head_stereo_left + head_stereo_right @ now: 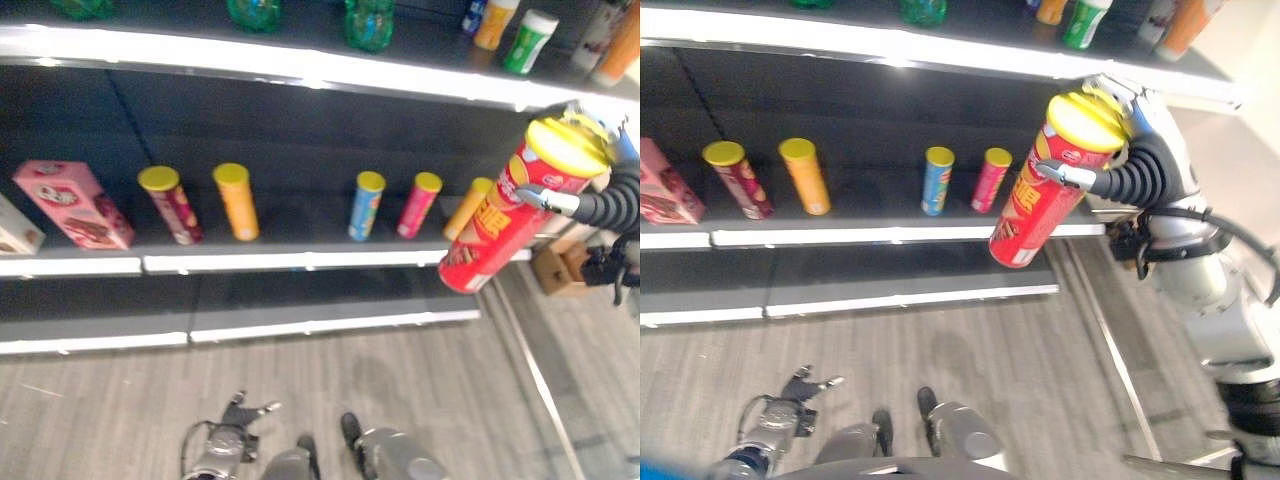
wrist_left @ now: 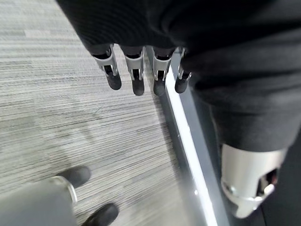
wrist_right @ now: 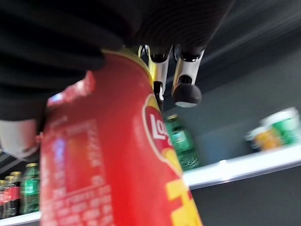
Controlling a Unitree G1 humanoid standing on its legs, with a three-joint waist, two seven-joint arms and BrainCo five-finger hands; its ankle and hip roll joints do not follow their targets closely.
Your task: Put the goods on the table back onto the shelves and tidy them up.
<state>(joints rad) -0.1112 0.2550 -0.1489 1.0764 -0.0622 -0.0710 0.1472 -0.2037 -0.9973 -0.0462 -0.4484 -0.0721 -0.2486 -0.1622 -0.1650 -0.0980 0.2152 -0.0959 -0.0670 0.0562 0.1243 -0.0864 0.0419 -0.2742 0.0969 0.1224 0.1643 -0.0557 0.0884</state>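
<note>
Gripping a tilted red can (image 1: 1040, 180) near its yellow lid, the right hand (image 1: 1118, 172) holds it just right of the shelf (image 1: 890, 232) row; the left hand (image 1: 800, 388) hangs low with fingers straight.

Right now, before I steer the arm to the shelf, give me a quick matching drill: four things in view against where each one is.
Things:
1. red canister
2. pink box
3. blue can
4. left hand

Places or states:
A. on the middle shelf, just left of the purple can
B. hanging low over the floor, fingers straight
C. tilted in the right hand, off the shelf
D. standing on the middle shelf beside a magenta can

Pairs: 1-C, 2-A, 3-D, 4-B
</note>
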